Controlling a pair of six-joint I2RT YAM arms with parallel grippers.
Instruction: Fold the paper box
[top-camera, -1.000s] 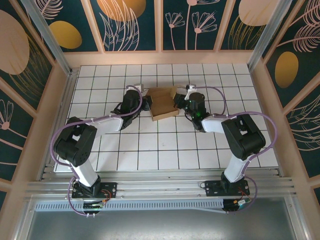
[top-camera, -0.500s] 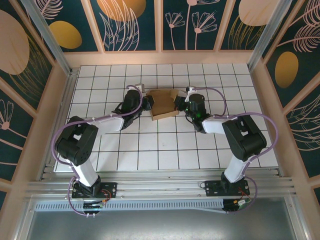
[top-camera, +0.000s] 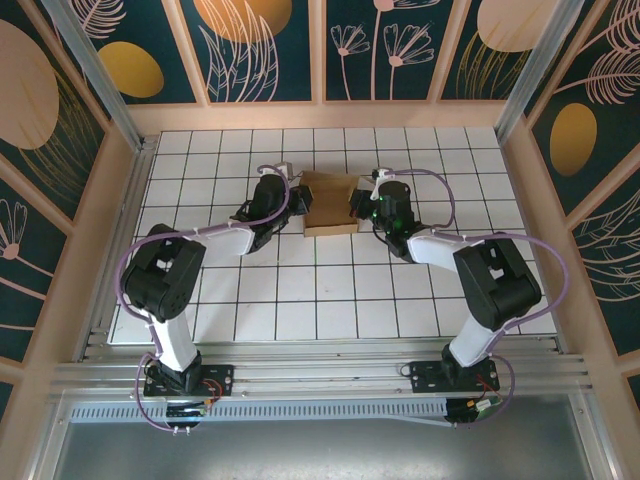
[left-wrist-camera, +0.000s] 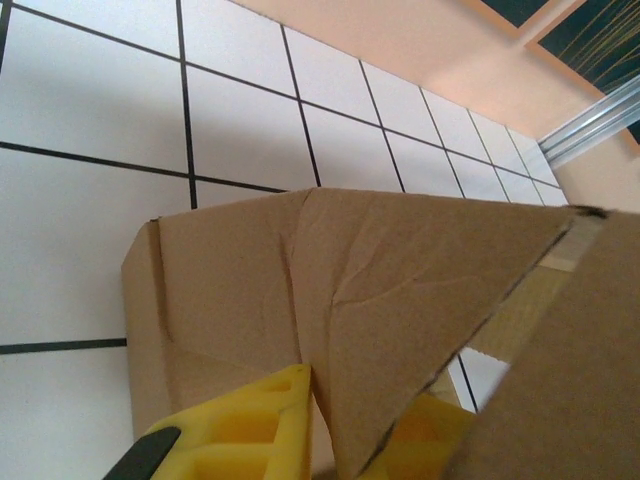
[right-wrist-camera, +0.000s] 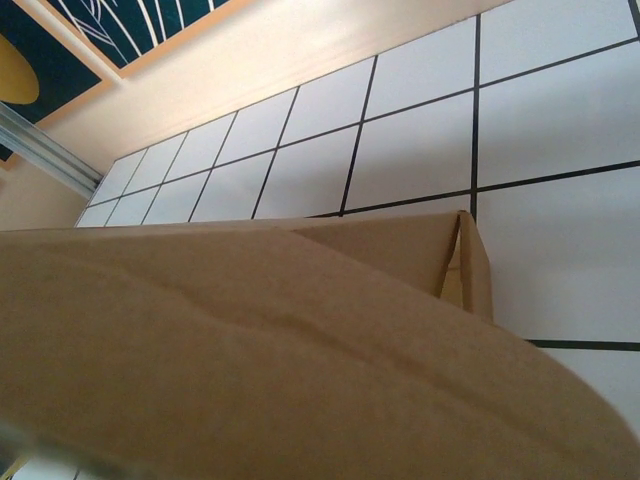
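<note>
Though amid leaf-print panels (top-camera: 265, 50), white gridded table (top-camera: 330, 290) under paper box (top-camera: 330, 205).

My table (top-camera: 300, 290): white tiles w/ black grid lines, peach walls (top-camera: 320, 116) on 3 sides. On it sits a brown cardboard box (top-camera: 328, 203), far-middle of the tiles, approx centred L-R, well apart from the walls. From my left wrist cam its creased side panel stands up off the tiles.

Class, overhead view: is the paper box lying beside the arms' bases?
No, the paper box sits on the far half of the table, well away from them.
</note>
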